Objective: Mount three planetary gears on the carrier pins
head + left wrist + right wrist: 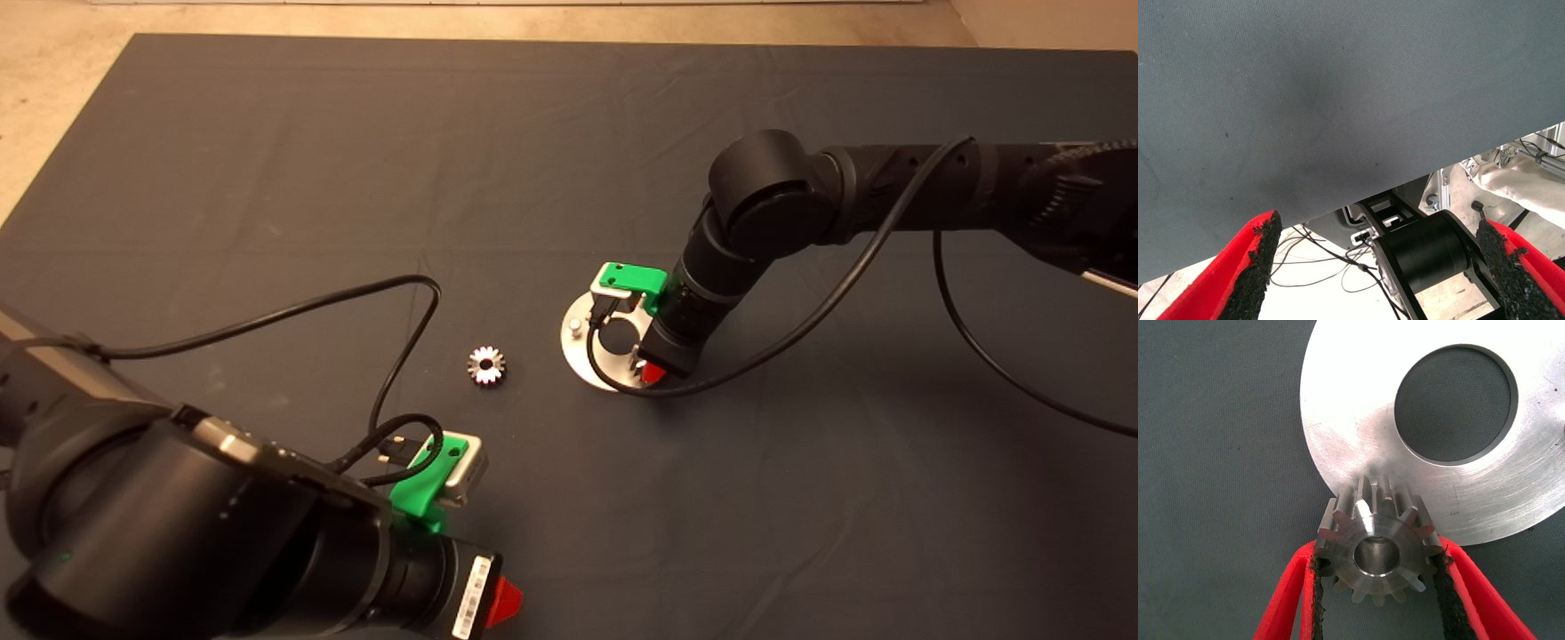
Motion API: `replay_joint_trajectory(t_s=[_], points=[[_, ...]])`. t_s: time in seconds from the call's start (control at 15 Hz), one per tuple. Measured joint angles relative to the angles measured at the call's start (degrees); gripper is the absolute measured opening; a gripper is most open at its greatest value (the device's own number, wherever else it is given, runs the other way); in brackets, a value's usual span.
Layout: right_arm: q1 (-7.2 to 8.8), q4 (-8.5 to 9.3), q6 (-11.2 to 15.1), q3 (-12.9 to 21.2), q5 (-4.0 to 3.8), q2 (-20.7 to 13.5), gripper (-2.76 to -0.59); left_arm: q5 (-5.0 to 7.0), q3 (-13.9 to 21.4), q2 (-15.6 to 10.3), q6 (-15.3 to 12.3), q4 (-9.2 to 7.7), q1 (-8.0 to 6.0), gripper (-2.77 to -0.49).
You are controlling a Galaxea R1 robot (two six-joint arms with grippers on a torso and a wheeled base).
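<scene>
On dark mat (267,178), right hand (1378,587) grips a gear (1375,543) over the disc (1358,433); left hand (1378,267) idles agape.

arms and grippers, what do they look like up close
Both arms are black, round-jointed, each trailing a loose black cable. The left gripper and right gripper have green mounts with silver blocks; red fingers carry rough black pads. A white barcode label marks the left wrist.
</scene>
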Motion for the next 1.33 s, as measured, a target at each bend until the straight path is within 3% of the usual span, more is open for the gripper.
replay_joint_trajectory(t_s=[0.53,1.07,1.13,1.33], points=[[0.0,0.0,0.0,0.0,0.18,-0.3,-2.36,0.0,0.0,0.0,0.0,-0.01,-0.01,-1.19],[-0.05,-0.41,0.0,-0.1,0.02,-0.6,-2.02,-0.02,0.0,0.0,0.0,0.01,0.0,-1.19],[-0.06,-0.52,0.0,-0.1,-0.15,-0.6,-1.9,0.0,0.0,0.0,0.0,-0.01,-0.01,-1.19],[-0.09,-0.56,0.0,-0.1,-0.09,-0.8,-1.88,-0.02,0.0,0.0,0.0,0.02,0.0,-1.19]])
